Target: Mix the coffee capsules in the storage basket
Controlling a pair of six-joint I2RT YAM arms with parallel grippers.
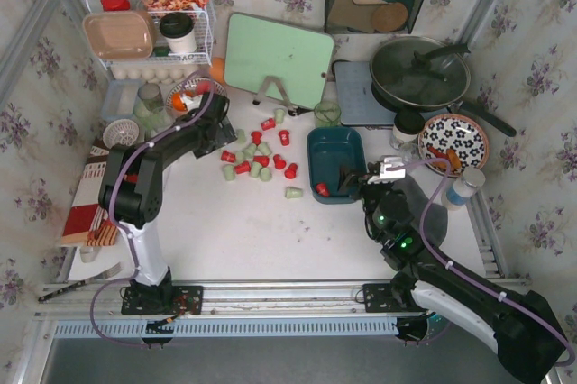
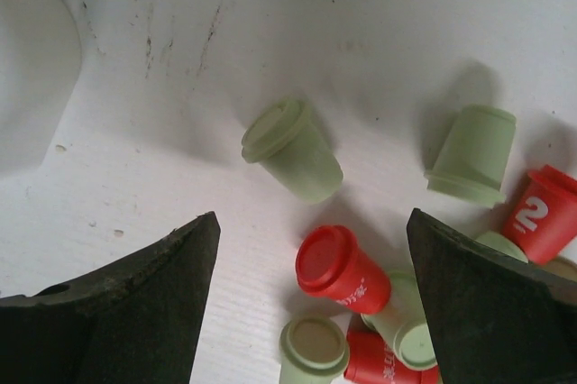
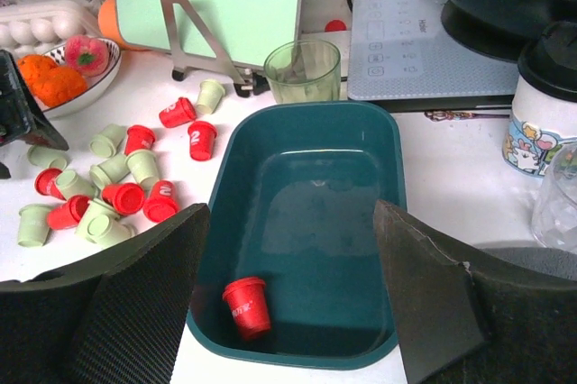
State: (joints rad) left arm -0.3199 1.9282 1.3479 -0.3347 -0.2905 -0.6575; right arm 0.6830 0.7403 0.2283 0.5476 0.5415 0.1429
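Found most of the coffee capsules [image 1: 255, 157], red and pale green, strewn on the white bench [image 1: 270, 231] just left of the storage basket [image 1: 335, 145], not in it. Counted one lone red capsule [image 3: 247, 306] inside the basket, lying near its near-left corner. Saw the right fingers [image 3: 135, 303] spread wide above the basket's near end, gripping nothing, with that capsule low in the gap, nearer the left finger and touching neither. Saw the left fingers [image 2: 135, 303] spread wide too, empty, low over the edge of the pile. Spotted a red capsule [image 2: 341, 269] on its side in their gap, nearer the right finger, and a pale green capsule [image 2: 293, 150] just beyond the tips. Noted a green glass cup [image 3: 303, 70] just behind the basket and a mint cutting board [image 1: 279, 58] propped farther back.
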